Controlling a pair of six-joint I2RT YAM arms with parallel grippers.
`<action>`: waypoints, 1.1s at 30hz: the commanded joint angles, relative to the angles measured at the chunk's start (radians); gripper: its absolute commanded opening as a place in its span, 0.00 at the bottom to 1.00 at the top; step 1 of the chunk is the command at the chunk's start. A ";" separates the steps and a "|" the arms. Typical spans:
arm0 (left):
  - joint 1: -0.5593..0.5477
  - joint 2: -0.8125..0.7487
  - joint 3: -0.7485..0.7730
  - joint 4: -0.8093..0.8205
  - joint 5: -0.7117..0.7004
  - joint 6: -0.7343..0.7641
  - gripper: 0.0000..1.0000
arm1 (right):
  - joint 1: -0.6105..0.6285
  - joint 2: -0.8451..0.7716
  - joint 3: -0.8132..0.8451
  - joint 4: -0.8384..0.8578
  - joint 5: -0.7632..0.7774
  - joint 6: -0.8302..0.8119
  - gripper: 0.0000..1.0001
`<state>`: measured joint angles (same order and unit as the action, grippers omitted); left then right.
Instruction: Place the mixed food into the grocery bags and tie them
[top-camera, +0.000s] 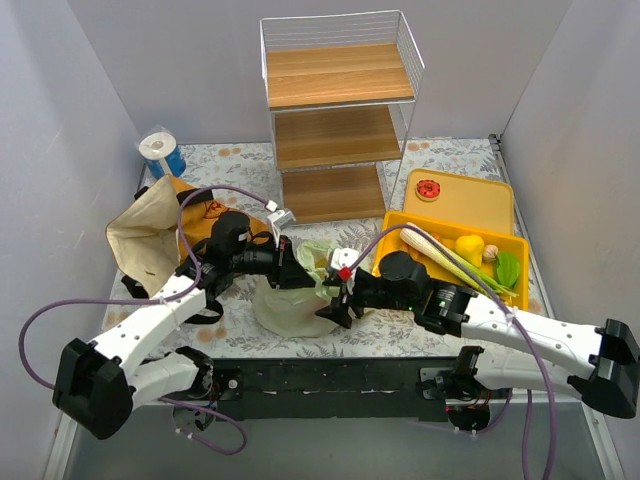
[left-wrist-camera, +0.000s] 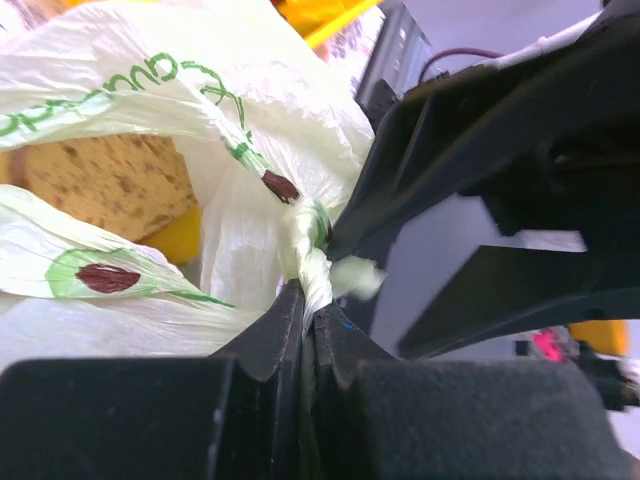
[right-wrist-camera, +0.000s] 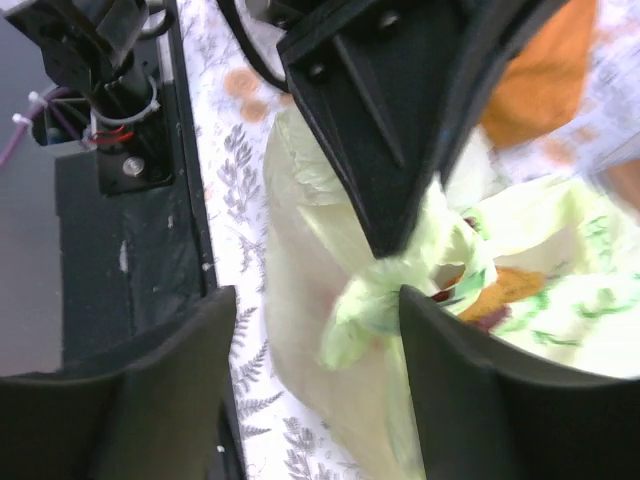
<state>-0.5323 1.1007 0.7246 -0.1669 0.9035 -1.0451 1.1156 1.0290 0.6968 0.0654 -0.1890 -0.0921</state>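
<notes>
left pincer (left-wrist-camera: 308, 300) pinched on green bag (left-wrist-camera: 250, 225) by its twisted handle | right pincer (right-wrist-camera: 318, 315) wide, gripping nothing | risk: I reckon the twist unravels if left pulls unopposed

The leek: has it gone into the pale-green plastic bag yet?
No, the leek lies in the yellow tray, outside any bag.

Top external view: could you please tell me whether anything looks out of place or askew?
The brown bag at the left lies slumped, looking tipped over, its cream lining showing, rather than upright. The pale-green bag sits in the middle, its twisted handle pinched by the left fingers. Nothing looks spilled.
</notes>
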 joint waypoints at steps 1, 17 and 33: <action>-0.003 -0.093 0.041 -0.017 -0.081 0.128 0.00 | 0.000 -0.106 0.143 -0.047 0.071 0.069 0.77; -0.023 -0.231 0.006 0.067 -0.207 0.278 0.00 | -0.207 0.091 0.294 -0.174 -0.207 -0.018 0.81; -0.037 -0.232 0.019 0.046 -0.150 0.310 0.00 | -0.209 0.201 0.296 -0.084 -0.254 -0.172 0.45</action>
<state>-0.5606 0.8845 0.7303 -0.1261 0.7265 -0.7601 0.9062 1.2129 0.9485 -0.0582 -0.4580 -0.2035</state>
